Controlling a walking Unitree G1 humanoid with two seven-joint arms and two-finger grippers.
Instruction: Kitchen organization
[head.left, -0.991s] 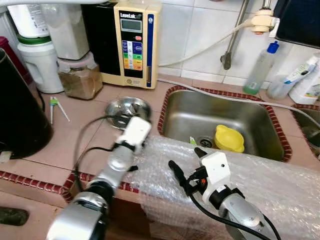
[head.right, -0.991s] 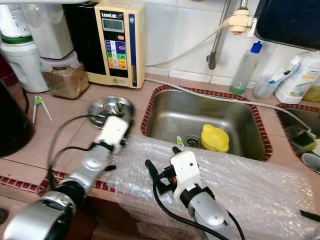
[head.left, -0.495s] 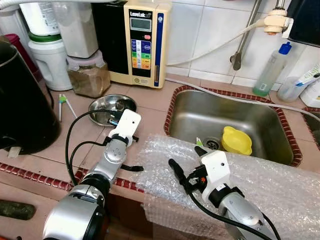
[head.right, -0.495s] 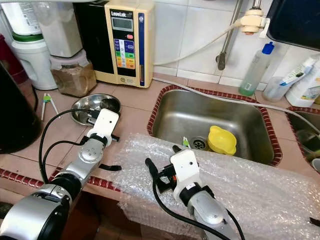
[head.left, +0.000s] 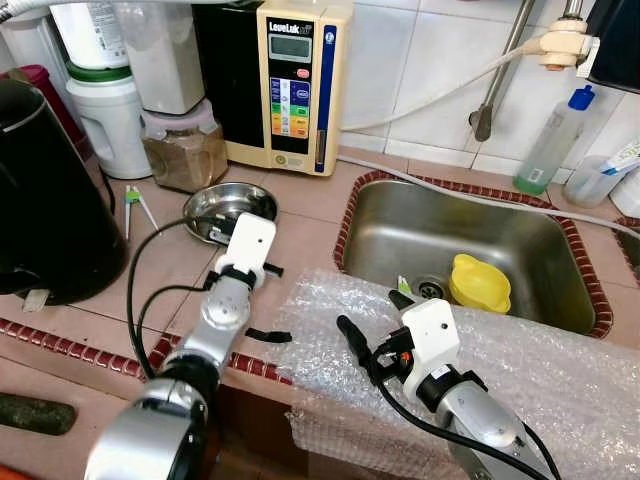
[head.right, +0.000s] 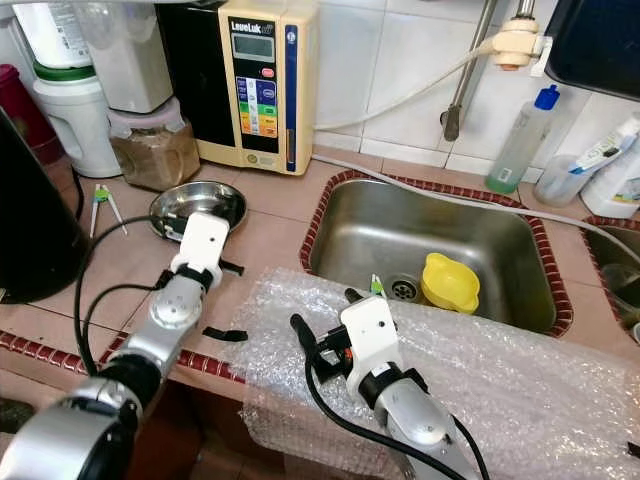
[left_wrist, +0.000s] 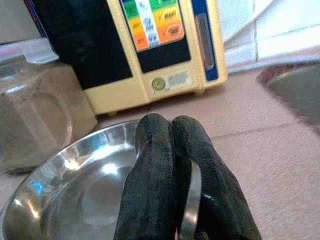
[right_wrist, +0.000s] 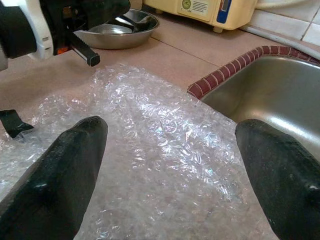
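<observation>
**Steel bowl pinched at its rim, carry under way**

Bubble wrap lies nearest, draped over the counter's front edge and along the sink's front rim. R gripper hovers just above it, fingers spread wide w/ nothing between them; it looks idle for now.

Further in, on the bare tile counter left of the sink, L gripper reaches to the small stainless bowl. Wrist view shows its two fingers pressed together on the bowl's near rim, thin steel edge caught between them. Bowl looks empty, just in front of the beige water ionizer and the clear jar of brown powder. Yellow cup-like thing lies in the sink by the drain. Toward the back edge: green-lidded white container, soap bottle w/ blue cap.

Step in hand, by my read: grasp made on the bowl, carry begun. Next move prob. needs a firm pinch, since a rim hold on thin steel lets the bowl swing or slip. Then across to the sink, or wherever it belongs; can't tell which. Watch the L arm's cable and the wrap's edge en route.
</observation>
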